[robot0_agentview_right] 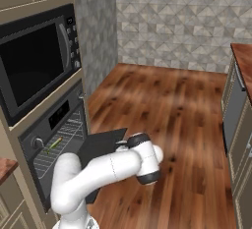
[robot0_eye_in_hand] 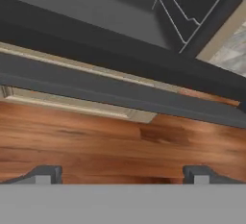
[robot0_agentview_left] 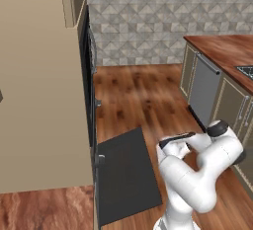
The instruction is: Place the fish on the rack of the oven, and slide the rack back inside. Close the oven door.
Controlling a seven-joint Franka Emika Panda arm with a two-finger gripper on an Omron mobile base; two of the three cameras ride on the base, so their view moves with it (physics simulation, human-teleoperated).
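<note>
The gripper [robot0_eye_in_hand: 123, 172], fingers spread and empty, is seen low in the hand view beneath the lowered oven door [robot0_agentview_right: 101, 144]. The fish [robot0_agentview_right: 54, 144] lies on the rack [robot0_agentview_right: 61, 143] at lower left.

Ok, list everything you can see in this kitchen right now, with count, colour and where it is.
fish: one, silvery-green, lying on the rack
rack: one, pale grey wire, inside the oven
oven: one, black, in the beige cabinet
oven door: one, dark grey, folded down open
microwave: one, black, above the oven
dishwasher: one, grey, under the wooden counter
arm: one, white, beside the door
gripper: one, dark tips apart, holding nothing
</note>
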